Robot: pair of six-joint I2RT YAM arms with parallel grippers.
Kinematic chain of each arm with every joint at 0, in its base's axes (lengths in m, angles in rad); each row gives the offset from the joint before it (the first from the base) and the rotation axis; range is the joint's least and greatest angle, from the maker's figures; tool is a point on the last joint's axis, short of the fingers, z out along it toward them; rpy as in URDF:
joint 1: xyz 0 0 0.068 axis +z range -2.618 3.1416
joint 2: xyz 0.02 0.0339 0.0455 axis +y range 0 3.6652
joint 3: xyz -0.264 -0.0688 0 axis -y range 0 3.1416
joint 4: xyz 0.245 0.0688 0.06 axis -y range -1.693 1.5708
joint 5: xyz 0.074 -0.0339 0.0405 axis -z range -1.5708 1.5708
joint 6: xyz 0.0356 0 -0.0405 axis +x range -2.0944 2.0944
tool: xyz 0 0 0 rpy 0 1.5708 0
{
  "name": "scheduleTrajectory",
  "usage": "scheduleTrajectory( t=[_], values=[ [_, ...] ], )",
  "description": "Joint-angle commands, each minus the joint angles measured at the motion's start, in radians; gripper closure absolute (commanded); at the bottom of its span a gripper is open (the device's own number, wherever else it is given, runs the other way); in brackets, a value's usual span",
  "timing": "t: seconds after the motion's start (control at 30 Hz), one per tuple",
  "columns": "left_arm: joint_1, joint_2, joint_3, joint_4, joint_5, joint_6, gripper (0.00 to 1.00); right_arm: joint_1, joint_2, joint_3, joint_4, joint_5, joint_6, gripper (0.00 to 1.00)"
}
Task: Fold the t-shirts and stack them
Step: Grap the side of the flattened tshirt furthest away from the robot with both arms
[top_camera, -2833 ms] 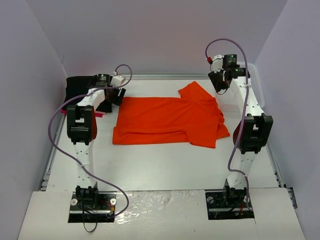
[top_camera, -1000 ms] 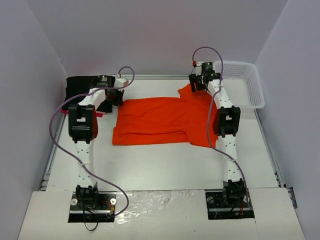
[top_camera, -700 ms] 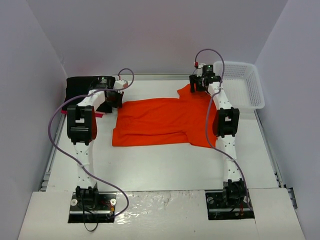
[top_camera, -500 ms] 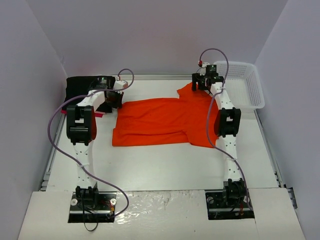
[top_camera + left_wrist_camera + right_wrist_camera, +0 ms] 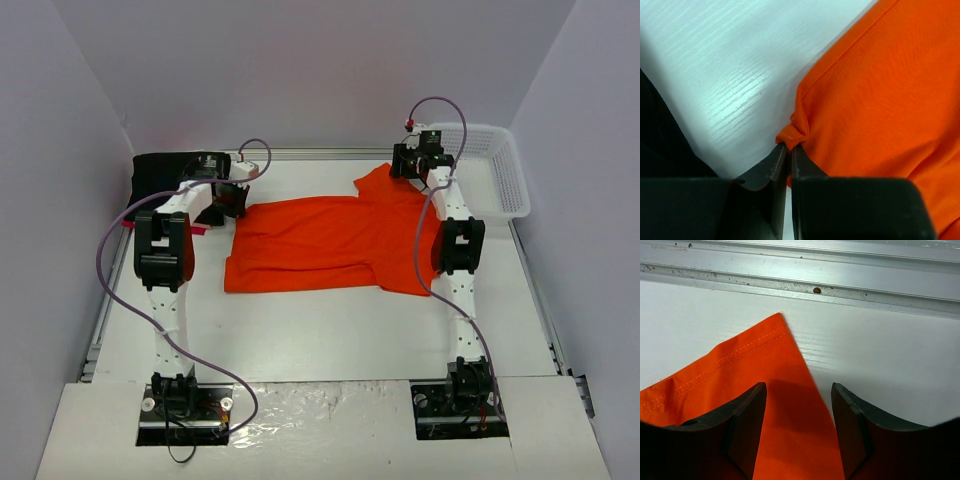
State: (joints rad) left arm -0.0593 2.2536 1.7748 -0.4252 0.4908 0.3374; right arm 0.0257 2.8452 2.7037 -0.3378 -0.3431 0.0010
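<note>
Both reaching far forward, left tool [image 5: 788, 148] pinched closed, right tool [image 5: 798, 390] jaws apart

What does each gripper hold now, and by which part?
Left gripper pinches the orange shirt at an edge corner. Right gripper is open over another corner, holding nothing.

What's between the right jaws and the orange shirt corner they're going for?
Nothing visible. The right gripper hangs over the far corner of the orange t-shirt, its jaws apart on either side of the hem point. Only bare cloth and table show between them. The white basket sits off to the right, out of the way.
</note>
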Motion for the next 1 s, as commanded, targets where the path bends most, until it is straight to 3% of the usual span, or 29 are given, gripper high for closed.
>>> scheduleTrajectory(
  t=[0.0, 0.47, 0.6, 0.77, 0.9, 0.97],
  values=[
    [-0.011, -0.035, 0.006, -0.084, -0.017, 0.005, 0.98, 0.002, 0.031, 0.011, -0.026, -0.017, 0.014, 0.51],
    [-0.013, -0.034, -0.011, -0.081, 0.000, 0.006, 0.98, 0.031, -0.006, -0.076, -0.082, 0.013, -0.041, 0.61],
    [-0.010, -0.035, -0.014, -0.081, 0.006, 0.005, 0.98, 0.039, -0.009, -0.078, -0.086, 0.038, -0.048, 0.73],
    [-0.010, -0.031, -0.018, -0.084, 0.011, -0.001, 0.98, 0.046, -0.004, -0.059, -0.086, 0.072, -0.052, 0.78],
    [-0.011, -0.032, -0.011, -0.093, 0.012, -0.008, 0.98, 0.048, 0.002, -0.048, -0.086, 0.085, -0.053, 0.97],
    [-0.010, -0.037, -0.008, -0.095, 0.014, -0.014, 0.98, 0.048, 0.002, -0.050, -0.087, 0.098, -0.056, 1.00]
  ],
)
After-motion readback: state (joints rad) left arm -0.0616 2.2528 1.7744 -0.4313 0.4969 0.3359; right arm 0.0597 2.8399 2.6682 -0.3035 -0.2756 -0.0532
